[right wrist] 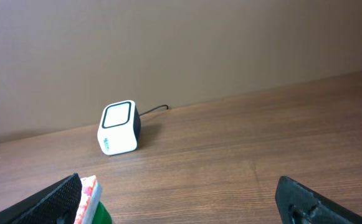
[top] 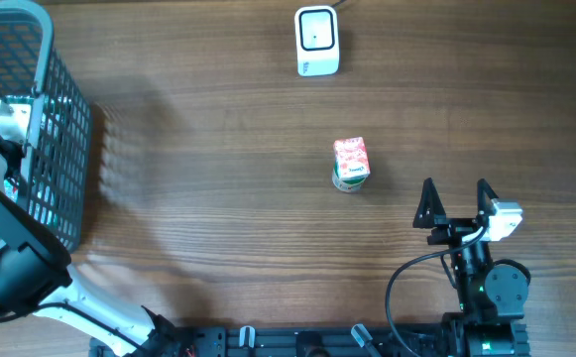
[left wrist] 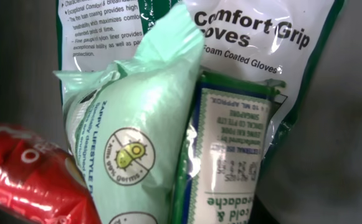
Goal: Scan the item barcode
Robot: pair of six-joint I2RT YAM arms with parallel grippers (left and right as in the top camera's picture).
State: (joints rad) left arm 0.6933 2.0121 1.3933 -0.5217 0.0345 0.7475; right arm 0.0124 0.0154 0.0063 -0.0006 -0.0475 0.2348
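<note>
Right pincer (top: 456, 188) spread wide above the surface (top: 218, 149) — a small carton (top: 351, 164) stands just ahead, the scanner (top: 317, 42) beyond. Left pincer (top: 15, 114) sits inside the basket (top: 64, 139), its state unclear — facing a green pouch (left wrist: 137, 124) wedged between a glove pack (left wrist: 255, 37) and a red packet (left wrist: 25, 174).

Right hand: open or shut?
Open: the right hand has its fingers spread wide in overhead and wrist views, gripping nothing.

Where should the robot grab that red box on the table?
The red box looks narrow side to side and sits on a round tub, so pinch its two long sides around the middle, probably coming from the robot's side with the open right gripper.
</note>
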